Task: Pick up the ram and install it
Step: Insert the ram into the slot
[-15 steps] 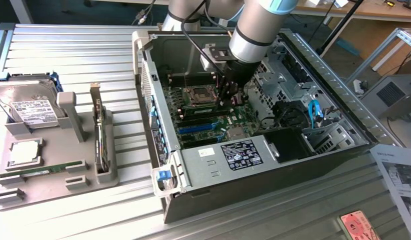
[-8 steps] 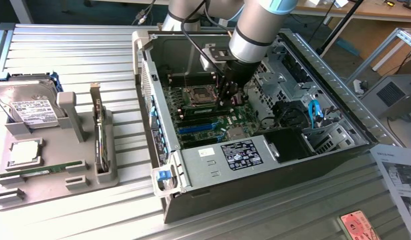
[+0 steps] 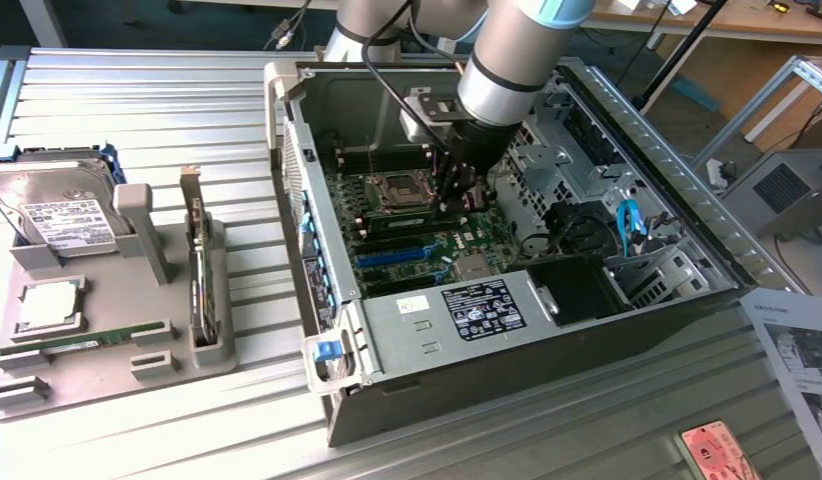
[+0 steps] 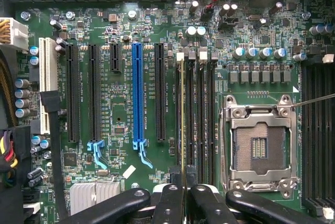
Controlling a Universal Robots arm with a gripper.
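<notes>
Okay, black gripper (image 4: 184,181) was clamped near one end of the thin green circuit-board ram (image 4: 181,114): likely light, stiff, fragile, so edges only.

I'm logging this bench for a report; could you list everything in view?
computer case: one, black and silver, open on the table
motherboard: one, green, inside the case
expansion slot: one, blue, on the motherboard
processor socket: one, silver, beside the memory slots
ram: one, green, edge-on at the memory slots
tray: one, grey, exterior view's left
hard drive: one, silver, on the tray
bracketed card: one, upright in the tray
second stick: one, green, flat in the tray
paper: one, white, exterior view's right
arm: one, silver, reaching into the case
gripper: one, black, shut on the ram
</notes>
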